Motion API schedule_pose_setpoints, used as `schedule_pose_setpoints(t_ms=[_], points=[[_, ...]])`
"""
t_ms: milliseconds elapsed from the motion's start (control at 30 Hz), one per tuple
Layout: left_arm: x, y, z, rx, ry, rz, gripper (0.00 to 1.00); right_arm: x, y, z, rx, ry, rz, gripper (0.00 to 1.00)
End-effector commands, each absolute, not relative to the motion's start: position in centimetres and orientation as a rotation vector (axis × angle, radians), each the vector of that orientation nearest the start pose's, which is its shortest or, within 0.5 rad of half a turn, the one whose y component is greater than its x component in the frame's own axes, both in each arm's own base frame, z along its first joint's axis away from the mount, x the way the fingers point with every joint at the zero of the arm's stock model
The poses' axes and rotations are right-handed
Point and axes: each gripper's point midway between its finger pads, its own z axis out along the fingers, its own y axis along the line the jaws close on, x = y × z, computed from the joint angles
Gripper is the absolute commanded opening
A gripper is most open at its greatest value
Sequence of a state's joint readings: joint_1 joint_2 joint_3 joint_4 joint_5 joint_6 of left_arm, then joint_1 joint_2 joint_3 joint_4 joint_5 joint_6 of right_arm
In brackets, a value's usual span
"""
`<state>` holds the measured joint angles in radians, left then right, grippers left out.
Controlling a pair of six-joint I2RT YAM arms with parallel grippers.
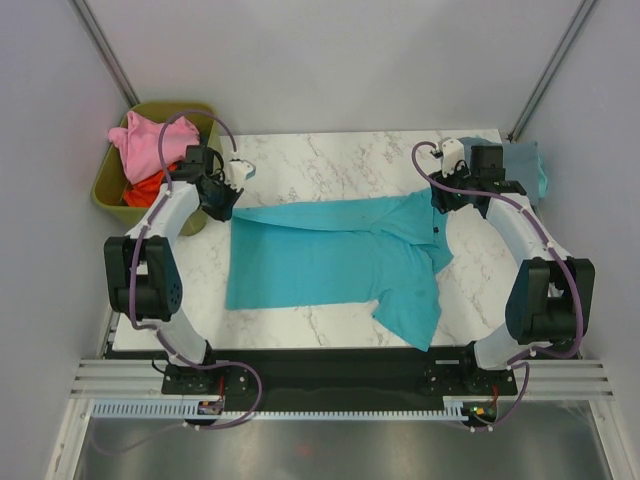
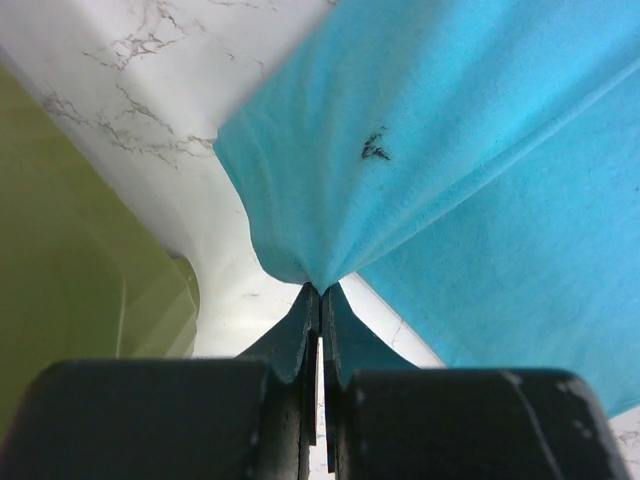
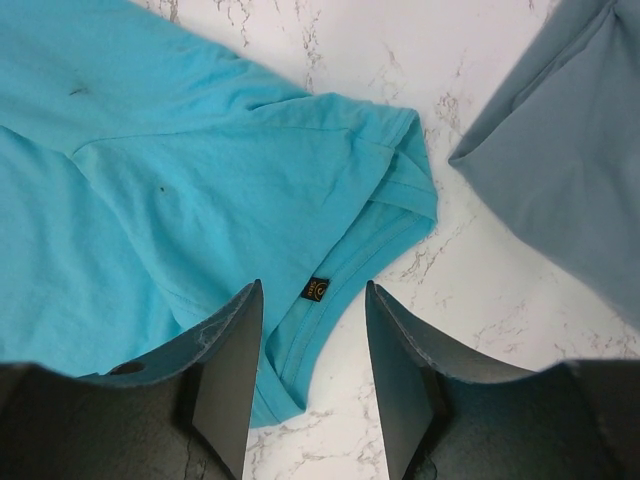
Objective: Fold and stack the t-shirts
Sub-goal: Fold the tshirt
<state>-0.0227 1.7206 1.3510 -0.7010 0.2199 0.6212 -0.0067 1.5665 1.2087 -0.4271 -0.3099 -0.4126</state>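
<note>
The teal shirt [image 1: 320, 255] lies spread across the middle of the marble table [image 1: 330, 160]. The left gripper [image 2: 320, 288] is pinched tight on the shirt's upper-left corner, beside the green bin [image 1: 112, 190] holding the pink shirt [image 1: 140, 145] and the orange-red shirt [image 1: 150, 187]. The right gripper [image 3: 313, 300] hangs over the collar with its fingers apart, holding nothing. The grey-blue shirt [image 1: 525, 160] lies at upper right.

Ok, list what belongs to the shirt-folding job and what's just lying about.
Job: teal t-shirt, pinched by the left pincer; pink t-shirt and orange-red t-shirt, both in the olive-green bin; grey-blue t-shirt at the table's far right corner.
Just there: olive-green bin; marble table.
</note>
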Motion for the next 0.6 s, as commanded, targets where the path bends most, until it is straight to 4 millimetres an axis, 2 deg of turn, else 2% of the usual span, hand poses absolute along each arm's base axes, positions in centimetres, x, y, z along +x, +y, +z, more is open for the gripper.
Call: schedule_pose_setpoints(t_ms=[0,567], points=[[40.29,-2.7,10.09,0.874,2.446,-0.107,0.02,41.66,3.7,16.15,-0.612,2.191,0.154,0.54],[40.75,-2.71,10.78,0.871,2.427,-0.099,0.02,41.45,3.55,16.2,-0.615,2.192,0.142,0.54]])
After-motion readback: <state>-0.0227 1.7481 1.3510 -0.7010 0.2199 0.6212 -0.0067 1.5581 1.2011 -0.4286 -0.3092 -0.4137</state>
